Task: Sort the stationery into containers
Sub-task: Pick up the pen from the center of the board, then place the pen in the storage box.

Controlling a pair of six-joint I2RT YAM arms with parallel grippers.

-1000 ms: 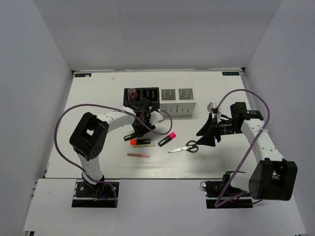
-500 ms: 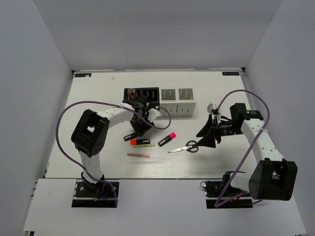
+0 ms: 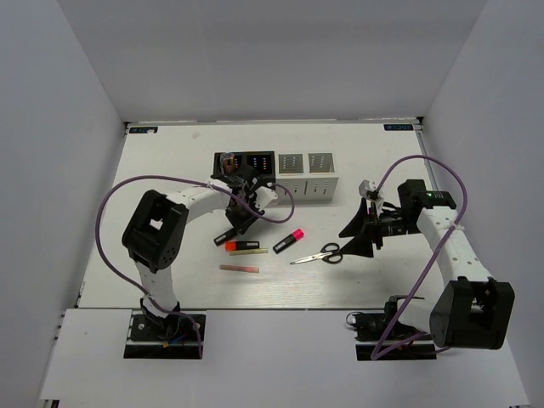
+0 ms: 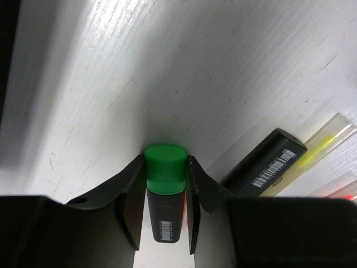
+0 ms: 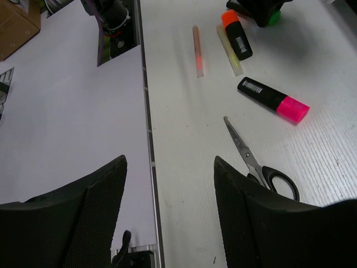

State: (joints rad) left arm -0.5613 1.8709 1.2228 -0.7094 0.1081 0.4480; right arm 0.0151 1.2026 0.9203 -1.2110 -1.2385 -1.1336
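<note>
Moved: the left gripper (image 4: 165, 161) has turned a little at the green highlighter (image 4: 165, 170), and its fingers have drawn in. The right arm is as it was.
Left gripper: fingers pinch the green highlighter, one on each side, with the cap at the tips and the body running back between them.
Green highlighter: flat on the table (image 3: 170, 187), in front of the containers (image 3: 316, 192).
Risk, grip: the hold is on smooth sides near one end, so the body may pivot or slip out on the lift.
Orange highlighter (image 3: 242, 246), yellow stick (image 3: 255, 252): just beside the fingers, where a finger could nudge them.
Containers: a row of four, and the leftmost black one already holds something. A drooping highlighter could catch a rim.
Pink stick (image 3: 239, 269), pink highlighter (image 3: 289, 240), scissors (image 3: 319, 254): loose between the arms.
Right gripper (image 5: 170, 162): fingers spread and empty, near the scissors and well apart from the left arm, so a clash looks unlikely.
</note>
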